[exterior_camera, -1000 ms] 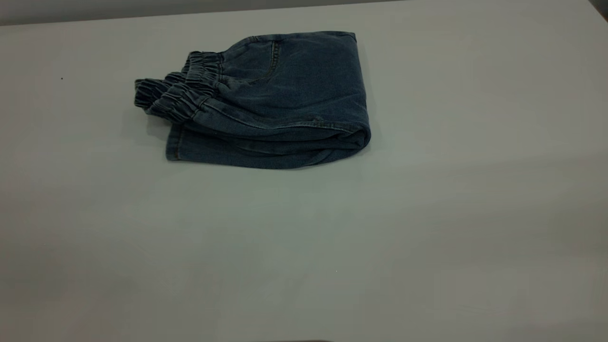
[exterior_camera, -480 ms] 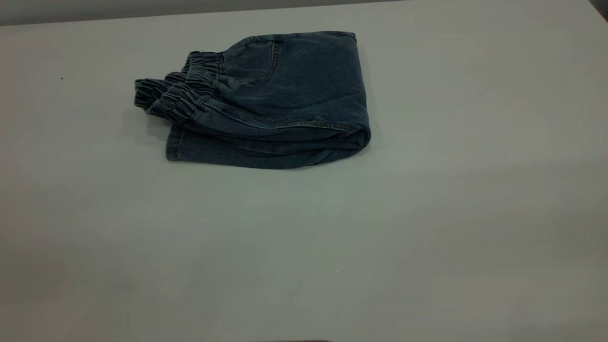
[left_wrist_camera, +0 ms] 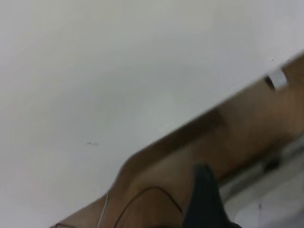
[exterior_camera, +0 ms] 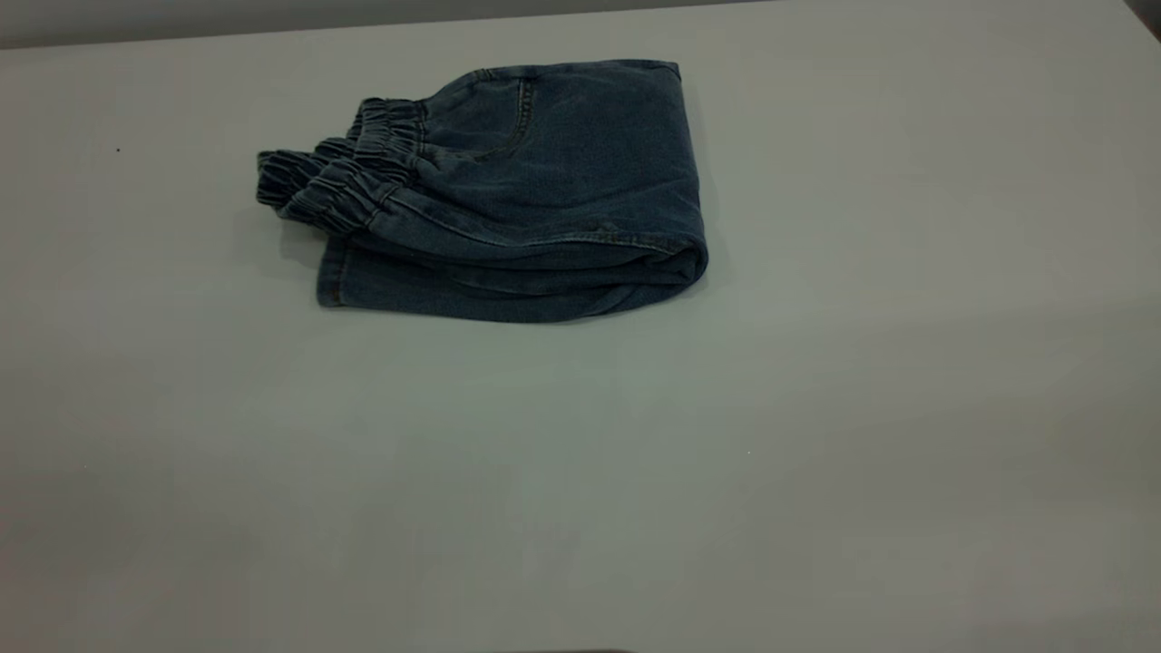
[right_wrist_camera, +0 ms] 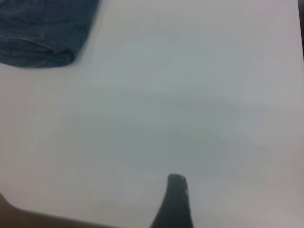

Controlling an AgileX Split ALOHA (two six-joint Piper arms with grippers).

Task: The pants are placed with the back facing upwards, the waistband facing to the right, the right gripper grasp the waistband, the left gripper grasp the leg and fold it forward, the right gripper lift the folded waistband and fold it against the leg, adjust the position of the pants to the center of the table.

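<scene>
The pants [exterior_camera: 544, 181] lie folded in a compact blue denim bundle on the table [exterior_camera: 635, 472], toward its far side and a little left of the middle. The ruffled waistband [exterior_camera: 340, 177] lies on top at the bundle's left end. A leg layer [exterior_camera: 426, 295] lies underneath, its hem showing at the front left. Neither gripper appears in the exterior view. The left gripper [left_wrist_camera: 204, 199] shows as a dark shape over the table's edge, far from the pants. The right gripper [right_wrist_camera: 175, 202] hovers over bare table, with a corner of the pants [right_wrist_camera: 42, 33] well away from it.
In the left wrist view the table's edge [left_wrist_camera: 190, 126] runs diagonally, with brown floor and a thin cable [left_wrist_camera: 156, 192] beyond it. The back edge of the table [exterior_camera: 272, 32] lies just behind the pants.
</scene>
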